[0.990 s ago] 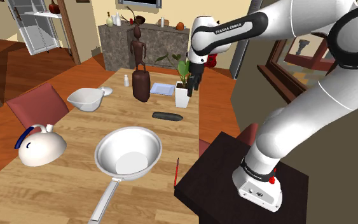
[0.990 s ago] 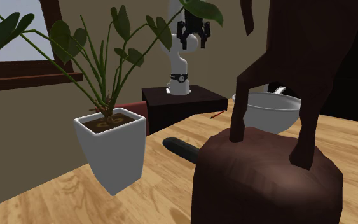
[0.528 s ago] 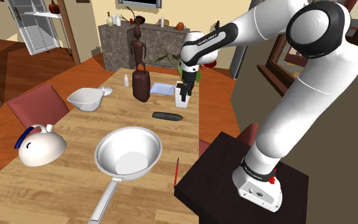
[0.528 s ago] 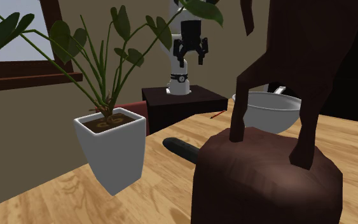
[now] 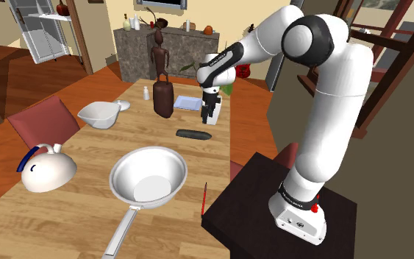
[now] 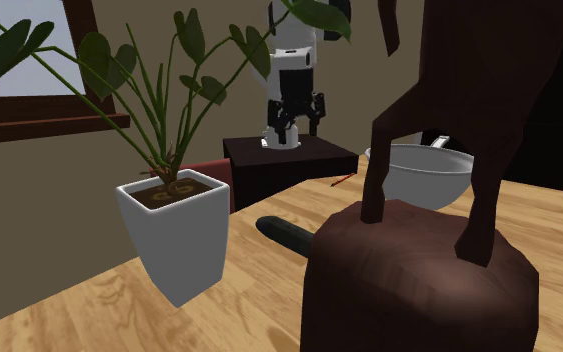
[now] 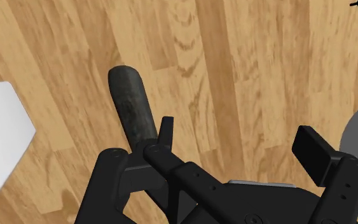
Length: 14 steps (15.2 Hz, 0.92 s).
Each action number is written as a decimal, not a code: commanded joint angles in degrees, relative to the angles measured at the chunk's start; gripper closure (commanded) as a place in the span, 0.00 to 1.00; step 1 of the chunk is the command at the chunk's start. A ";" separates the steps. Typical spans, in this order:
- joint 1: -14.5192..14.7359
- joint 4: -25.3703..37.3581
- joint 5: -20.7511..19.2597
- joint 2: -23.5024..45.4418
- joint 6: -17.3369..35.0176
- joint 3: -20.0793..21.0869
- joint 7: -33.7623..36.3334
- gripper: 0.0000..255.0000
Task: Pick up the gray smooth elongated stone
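Observation:
The grey elongated stone (image 5: 194, 134) lies flat on the wooden table (image 5: 80, 217), between the white plant pot and the steel pan. In the second exterior view the stone (image 6: 284, 232) is partly hidden behind the dark statue's base. My gripper (image 5: 212, 116) hangs open well above the table, on my base's side of the stone, and holds nothing. In the wrist view the stone (image 7: 131, 105) lies beside one finger (image 7: 166, 130), outside the gap of the gripper (image 7: 241, 143). From across the table the gripper (image 6: 295, 125) points downward with its fingers spread.
A white plant pot (image 5: 210, 110) appears behind the gripper in the shoulder view. A tall dark statue (image 5: 162, 92) and a blue plate (image 5: 187, 103) lie further back. A steel pan (image 5: 148, 175), a white bowl (image 5: 98, 114), a white kettle (image 5: 47, 171) and a red pencil (image 5: 204, 199) share the table.
The arm has swung down and toward the shoulder view's left, lowering the gripper from high up on my base's side, still well above the table. The fingers stay open.

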 commanded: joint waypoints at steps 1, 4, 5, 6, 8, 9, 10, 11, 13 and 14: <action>-0.88 3.56 1.31 5.05 1.04 0.10 -2.23 0.00; -2.10 9.07 2.82 11.96 1.83 0.72 -4.54 0.00; -2.53 11.07 3.23 14.27 1.95 0.97 -5.21 0.00; -2.96 13.15 3.60 16.59 2.00 1.22 -5.83 0.00; -3.83 17.59 4.20 21.26 1.90 1.74 -6.93 0.00; -4.27 19.95 4.44 23.62 1.74 2.01 -7.40 0.00; -4.69 22.42 4.63 26.01 1.50 2.27 -7.83 0.00; -5.11 25.00 4.78 28.43 1.19 2.52 -8.21 0.00; -5.92 30.55 4.97 33.37 0.30 3.01 -8.85 0.00; -6.32 33.55 5.01 35.92 -0.28 3.23 -9.10 0.00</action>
